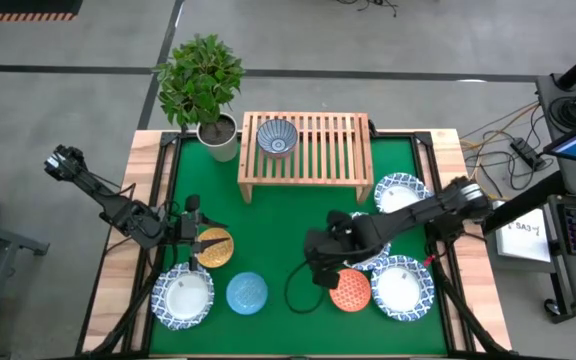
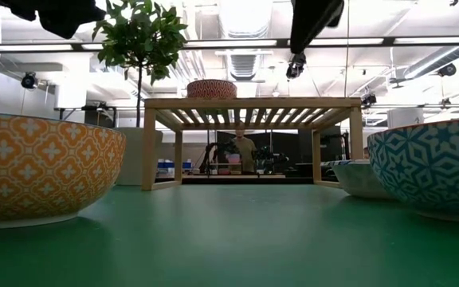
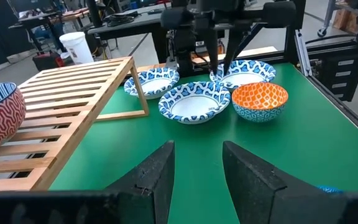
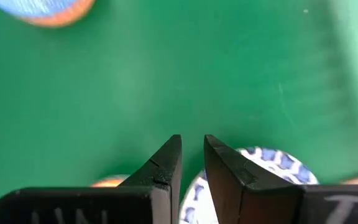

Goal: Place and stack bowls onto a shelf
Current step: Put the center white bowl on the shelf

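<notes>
Bowls mostly sit on the front half of the mat, all on the near side of the shelf (image 1: 305, 148), which makes sense since only one has gone up so far.

Nearest the front edge: a white bowl (image 1: 182, 297), a light blue bowl (image 1: 247, 292), the orange-red bowl (image 1: 350, 289) and another white bowl (image 1: 402, 287), strung in a row well in front of the shelf. A bit closer to the shelf is the yellow bowl (image 1: 214, 247), and the left gripper (image 1: 190, 228) hovers right by it with its fingers (image 3: 157, 177) spread apart, nothing in them. My guess is it's lined up there to take that one.

The right gripper (image 1: 320, 268) hangs in front of the shelf's right half, over the rim of a third white bowl (image 4: 272, 163). Its fingers (image 4: 166, 168) are nearly together with just a slit between, and I can't tell if they've pinched the rim or are just above it.

A fourth white bowl (image 1: 401, 190) lies just off the shelf's right leg.

On the shelf, the blue-patterned bowl (image 1: 277, 138) sits upright at the left end, leaving the right end free. A plant pot (image 1: 218, 136) stands just beside the shelf's left leg, so anything swinging in from that side has to dodge the leaves (image 1: 200, 78).
</notes>
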Tool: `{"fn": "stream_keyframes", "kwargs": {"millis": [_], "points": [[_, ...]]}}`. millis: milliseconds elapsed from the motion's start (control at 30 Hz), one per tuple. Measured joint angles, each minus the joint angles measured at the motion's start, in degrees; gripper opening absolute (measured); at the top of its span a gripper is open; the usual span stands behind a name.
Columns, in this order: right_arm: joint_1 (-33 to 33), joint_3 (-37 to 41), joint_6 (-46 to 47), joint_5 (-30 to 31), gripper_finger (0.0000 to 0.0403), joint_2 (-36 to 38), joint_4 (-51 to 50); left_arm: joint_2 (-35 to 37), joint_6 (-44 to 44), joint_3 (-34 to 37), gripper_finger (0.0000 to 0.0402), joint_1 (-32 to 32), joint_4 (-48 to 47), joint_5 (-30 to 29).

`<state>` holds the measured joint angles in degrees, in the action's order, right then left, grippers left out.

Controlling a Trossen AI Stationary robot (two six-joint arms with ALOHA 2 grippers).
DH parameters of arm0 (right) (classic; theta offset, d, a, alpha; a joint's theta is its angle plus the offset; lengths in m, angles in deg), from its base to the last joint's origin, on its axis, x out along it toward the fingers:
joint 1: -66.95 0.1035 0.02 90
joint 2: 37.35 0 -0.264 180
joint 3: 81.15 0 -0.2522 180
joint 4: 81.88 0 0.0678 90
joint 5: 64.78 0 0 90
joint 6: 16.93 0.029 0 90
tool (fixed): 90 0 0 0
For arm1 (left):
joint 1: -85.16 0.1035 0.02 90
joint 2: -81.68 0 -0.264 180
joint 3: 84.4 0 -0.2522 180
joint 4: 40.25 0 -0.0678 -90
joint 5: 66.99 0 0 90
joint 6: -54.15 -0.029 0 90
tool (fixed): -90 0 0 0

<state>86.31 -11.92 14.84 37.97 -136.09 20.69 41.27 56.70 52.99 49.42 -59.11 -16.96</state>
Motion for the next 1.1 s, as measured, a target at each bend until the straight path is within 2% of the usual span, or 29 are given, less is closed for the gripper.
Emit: {"fn": "stream_keyframes", "kwargs": {"millis": [133,267,367,467,667,900,1100], "points": [[-0.3,10.0,3.6,-0.7,0.0059,6.6,8.7,0.0,-0.1,0.0,0.0119,0.0,0.1,0.0],[-1.1,18.1,12.7,-0.9,0.006,12.0,12.8,-0.1,-0.1,0.0,0.0119,0.0,0.0,0.0],[-1.7,22.2,18.7,-2.0,0.0076,14.0,14.3,0.0,-0.2,0.0,0.0119,0.0,0.0,-0.1],[-2.4,24.6,24.0,-6.0,0.0106,14.0,14.7,-0.1,-0.4,0.0,0.0119,0.0,0.0,-0.1],[-4.1,26.3,31.5,-6.6,0.0146,10.2,14.7,-0.1,-0.4,0.0,0.0119,0.2,0.0,-0.1],[-5.0,24.2,32.9,-6.7,0.0151,4.0,13.5,-0.2,-0.4,0.1,0.0119,0.2,-0.1,-0.2],[-5.2,20.5,33.3,-6.4,0.0151,-0.6,6.8,-0.6,-0.6,0.0,0.0119,0.2,-0.1,-0.2]]}}
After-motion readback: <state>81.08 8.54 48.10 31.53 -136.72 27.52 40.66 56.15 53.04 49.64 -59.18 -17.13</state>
